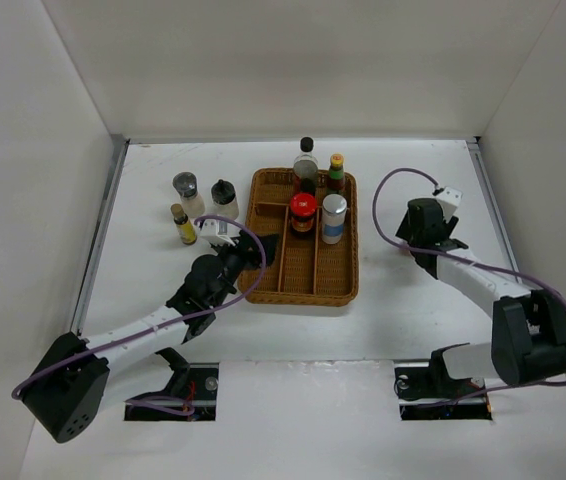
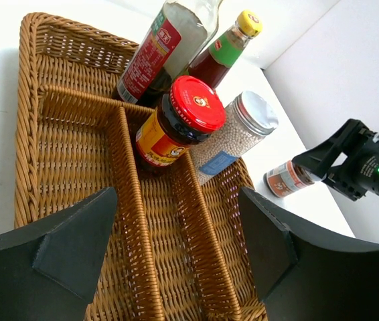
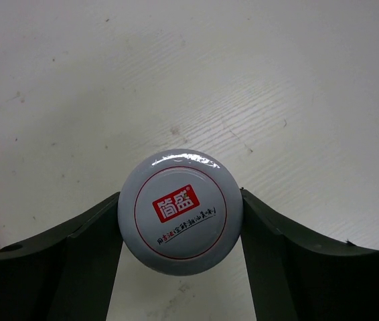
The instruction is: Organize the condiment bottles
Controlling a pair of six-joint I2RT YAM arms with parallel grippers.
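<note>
A brown wicker basket holds a tall clear bottle of dark liquid, a yellow-capped bottle, a red-capped jar and a silver-capped jar. The left wrist view shows the same basket, red-capped jar and silver-capped jar. My left gripper is open and empty over the basket's near compartments, at its left rim. My right gripper is shut on a grey-capped jar, right of the basket. That jar also shows in the left wrist view.
Left of the basket stand a grey-capped shaker, a black-capped bottle and a small yellow bottle. White walls close in the table at the back and both sides.
</note>
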